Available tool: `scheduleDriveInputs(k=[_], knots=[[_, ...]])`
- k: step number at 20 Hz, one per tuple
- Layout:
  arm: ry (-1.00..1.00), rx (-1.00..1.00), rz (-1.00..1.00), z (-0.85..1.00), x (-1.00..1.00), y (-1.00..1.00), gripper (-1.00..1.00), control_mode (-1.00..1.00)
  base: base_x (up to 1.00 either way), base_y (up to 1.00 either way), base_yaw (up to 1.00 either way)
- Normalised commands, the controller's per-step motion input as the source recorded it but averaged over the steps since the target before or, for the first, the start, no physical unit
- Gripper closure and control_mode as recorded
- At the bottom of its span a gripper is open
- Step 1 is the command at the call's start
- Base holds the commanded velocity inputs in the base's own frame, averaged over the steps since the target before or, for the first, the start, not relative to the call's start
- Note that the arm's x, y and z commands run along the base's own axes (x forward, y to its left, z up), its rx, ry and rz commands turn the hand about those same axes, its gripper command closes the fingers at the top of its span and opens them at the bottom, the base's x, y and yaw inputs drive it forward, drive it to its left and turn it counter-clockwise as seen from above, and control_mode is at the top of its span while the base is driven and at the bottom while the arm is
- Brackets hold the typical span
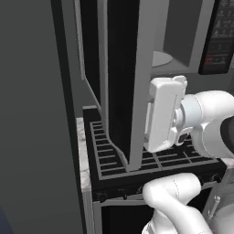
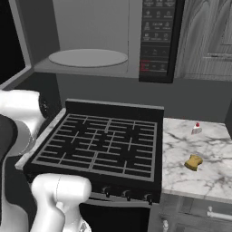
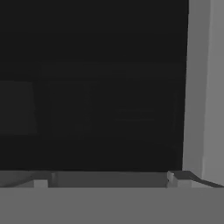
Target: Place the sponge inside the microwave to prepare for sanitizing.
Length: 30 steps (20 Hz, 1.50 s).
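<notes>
Microwave (image 2: 90, 41) open, turntable (image 2: 88, 58) bare; sponge (image 2: 194, 162) on counter (image 2: 213, 181).

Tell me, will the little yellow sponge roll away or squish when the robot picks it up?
The sponge looks blocky and lies flat on the marble counter, so it probably won't roll. It is tiny, so likely very light, and a push might just slide it. Being a sponge, it may squish a bit when squeezed.
</notes>
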Motion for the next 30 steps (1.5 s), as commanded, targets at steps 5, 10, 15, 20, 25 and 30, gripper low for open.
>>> scheduleDriveInputs(k=[5,10,15,20,25,30], knots=[[-0.04,-0.09,-0.07,0.00,-0.09,-0.15,-1.00,-1.00,0.00,0.00,0.00],[-0.04,-0.19,-0.04,0.00,0.06,-0.68,-1.00,-1.00,0.00,0.00,0.00],[-0.11,-0.22,-0.04,0.00,0.18,-0.91,-1.00,-1.00,0.00,0.00,0.00],[-0.28,-0.23,-0.03,-0.38,0.39,-0.81,-1.00,-1.00,0.00,0.00,0.00],[-0.14,-0.32,0.00,-0.77,0.54,-0.64,-1.00,-1.00,0.00,0.00,0.00],[-0.18,-0.43,0.00,-0.61,0.36,-0.69,-1.00,-1.00,0.00,0.00,0.00]])
